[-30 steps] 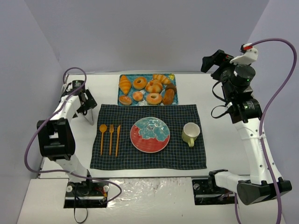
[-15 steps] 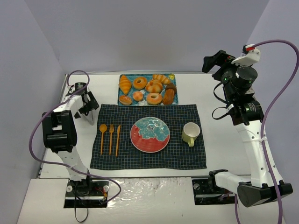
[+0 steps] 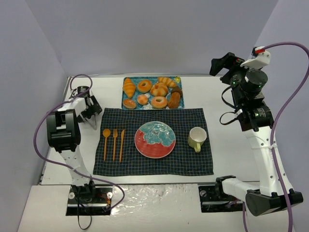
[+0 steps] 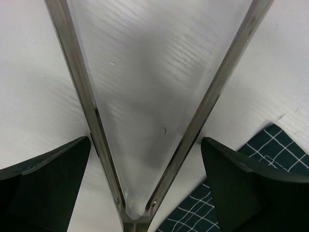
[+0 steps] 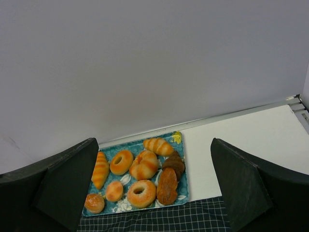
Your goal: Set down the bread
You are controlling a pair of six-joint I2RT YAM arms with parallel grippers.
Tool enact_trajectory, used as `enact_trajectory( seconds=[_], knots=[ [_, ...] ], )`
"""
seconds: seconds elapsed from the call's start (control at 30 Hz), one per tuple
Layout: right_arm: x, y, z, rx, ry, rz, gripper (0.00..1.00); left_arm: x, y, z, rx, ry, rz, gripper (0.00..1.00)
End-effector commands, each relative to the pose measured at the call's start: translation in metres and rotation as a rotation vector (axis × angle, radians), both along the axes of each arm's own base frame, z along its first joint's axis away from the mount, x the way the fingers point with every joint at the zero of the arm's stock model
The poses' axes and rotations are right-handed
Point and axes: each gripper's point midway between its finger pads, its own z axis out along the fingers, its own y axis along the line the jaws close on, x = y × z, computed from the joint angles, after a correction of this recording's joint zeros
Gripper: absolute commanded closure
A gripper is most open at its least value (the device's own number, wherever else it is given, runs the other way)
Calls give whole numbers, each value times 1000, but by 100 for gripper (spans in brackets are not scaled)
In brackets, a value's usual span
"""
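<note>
While doughnuts [image 5: 141, 192] flank the bread [image 5: 114, 190], left gripper [image 4: 146, 144] grips tongs [image 4: 79, 92] — right gripper [image 5: 153, 141] spread wide.

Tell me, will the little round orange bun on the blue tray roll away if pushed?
Probably not far: the small round orange bun looks domed, likely flat underneath. The ring doughnut beside it and the rim of the blue tray should stop it. It looks puffy, so probably light.

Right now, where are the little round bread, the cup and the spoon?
bread [image 3: 142, 99]: top camera, the middle of its pale top.
cup [image 3: 197, 138]: top camera, inside its open mouth.
spoon [image 3: 105, 144]: top camera, on its handle.
</note>
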Motion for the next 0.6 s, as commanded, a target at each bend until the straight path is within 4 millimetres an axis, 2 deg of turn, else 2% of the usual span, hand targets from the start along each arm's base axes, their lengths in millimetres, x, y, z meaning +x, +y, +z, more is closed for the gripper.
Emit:
enact_trajectory(
  seconds=[0.0, 0.33, 0.57],
  knots=[
    [-8, -4, 33, 6, -114, -17, 0, 21, 14, 24, 7, -89, 16, 3],
    [-7, -5, 31, 9, -111, -21, 0, 22, 15, 12, -12, -63, 3, 4],
    [-9, -6, 33, 15, -115, -25, 0, 20, 13, 3, -30, -39, -11, 12]
  ],
)
